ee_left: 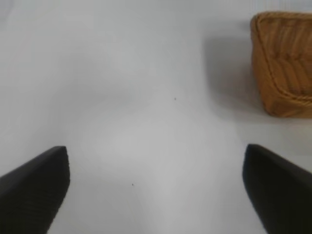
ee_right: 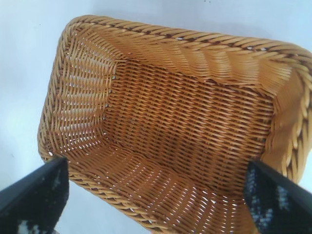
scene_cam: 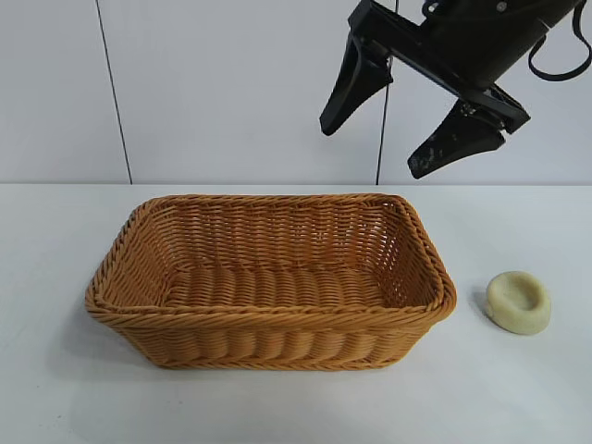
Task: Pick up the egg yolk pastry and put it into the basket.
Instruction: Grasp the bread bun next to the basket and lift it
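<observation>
The approach step is being shown; nothing has yet been grasped. The egg yolk pastry (scene_cam: 519, 302) is lying on the white table (scene_cam: 518, 398), just beside the basket (scene_cam: 271, 319) on the right arm's side and apart from its rim; the basket is seen to be holding nothing.

The right gripper (scene_cam: 411, 118) is being held high above the basket's far right corner, tilted steeply downward, with its jaws spread wide and nothing between them; in its wrist view the basket interior (ee_right: 190, 131) is being framed between the two fingertips (ee_right: 34, 200), and the pastry is not being shown there.

The left gripper (ee_left: 156, 190) is being kept high over bare table beside the basket's end (ee_left: 285, 63), likewise fully open and empty.

For the next move, the right gripper would probably need to be shifted sideways off the basket, lowered over the pastry and closed gently across its round sides.
</observation>
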Controlling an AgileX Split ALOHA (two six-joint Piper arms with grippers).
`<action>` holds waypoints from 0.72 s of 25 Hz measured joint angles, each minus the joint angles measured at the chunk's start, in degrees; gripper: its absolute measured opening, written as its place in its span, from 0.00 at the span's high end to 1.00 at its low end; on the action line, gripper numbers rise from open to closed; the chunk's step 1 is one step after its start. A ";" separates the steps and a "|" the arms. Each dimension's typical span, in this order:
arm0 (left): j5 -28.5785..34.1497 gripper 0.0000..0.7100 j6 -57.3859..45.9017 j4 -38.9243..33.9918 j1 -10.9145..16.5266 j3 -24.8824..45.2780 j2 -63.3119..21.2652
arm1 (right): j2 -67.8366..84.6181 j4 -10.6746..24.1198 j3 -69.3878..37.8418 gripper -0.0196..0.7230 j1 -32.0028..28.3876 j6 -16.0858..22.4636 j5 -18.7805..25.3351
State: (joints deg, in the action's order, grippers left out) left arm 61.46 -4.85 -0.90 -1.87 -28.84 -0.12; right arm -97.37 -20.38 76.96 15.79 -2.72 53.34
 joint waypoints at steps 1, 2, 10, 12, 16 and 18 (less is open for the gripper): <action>0.00 0.02 0.00 0.00 0.00 0.00 0.00 | 0.05 3.31 1.04 0.04 0.00 1.94 1.43; 0.00 0.02 0.00 0.00 0.00 0.00 0.00 | 0.05 7.48 2.08 0.04 0.00 3.61 2.69; 0.00 0.02 0.00 0.00 0.00 0.00 -0.06 | 0.10 19.33 3.74 0.04 -7.27 9.26 7.88; 0.00 0.02 0.00 0.00 0.00 0.00 -0.06 | 0.10 18.70 3.74 0.04 -9.04 9.14 7.88; 0.00 0.02 0.00 0.00 0.00 0.00 -0.06 | -0.29 18.43 3.76 0.04 -11.30 9.07 7.88; 0.00 0.02 0.00 0.00 0.00 0.00 -0.06 | -1.31 18.43 3.76 0.04 -11.35 8.99 7.88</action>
State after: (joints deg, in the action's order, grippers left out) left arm 61.46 -4.85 -0.90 -1.87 -28.84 -0.18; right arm -98.68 -1.95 80.72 4.44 6.26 61.21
